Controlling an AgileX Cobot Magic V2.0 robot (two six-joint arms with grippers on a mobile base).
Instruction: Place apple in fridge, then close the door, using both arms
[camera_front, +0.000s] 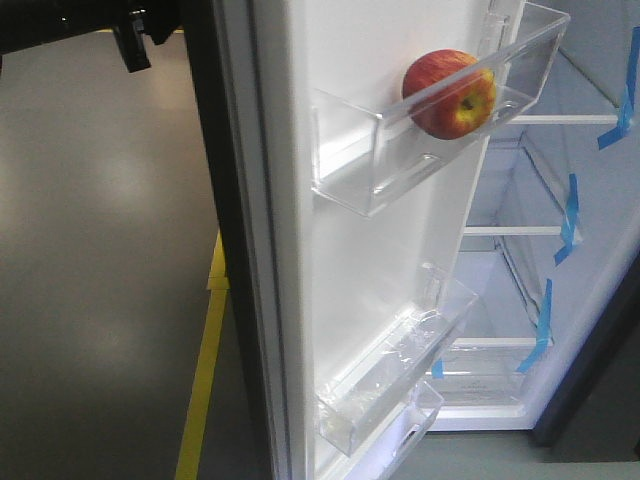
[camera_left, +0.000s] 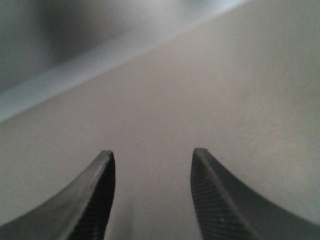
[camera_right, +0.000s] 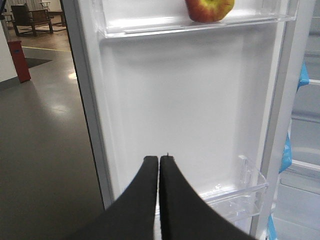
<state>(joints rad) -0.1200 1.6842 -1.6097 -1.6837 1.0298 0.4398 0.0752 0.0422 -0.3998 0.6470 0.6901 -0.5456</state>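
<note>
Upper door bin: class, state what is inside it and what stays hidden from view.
Inside the upper door bin sits one apple, near the end closest to the fridge shelves. The rest of the bin looks bare. The apple's underside and back are hidden.

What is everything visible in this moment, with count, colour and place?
small round red apple: one, red with a yellow patch, in the upper door bin
clear plastic door bins: at least two, transparent, on the door's inner lining
tall fridge door: one, white lining, open
tall dark grey fridge: one, white interior with shelves, right of the door
blue tape strips: several, blue, at shelf ends
yellow floor line: one, yellow, on the grey floor left of the door
left gripper: one, black, open, empty
right gripper: one, black, shut, empty
</note>
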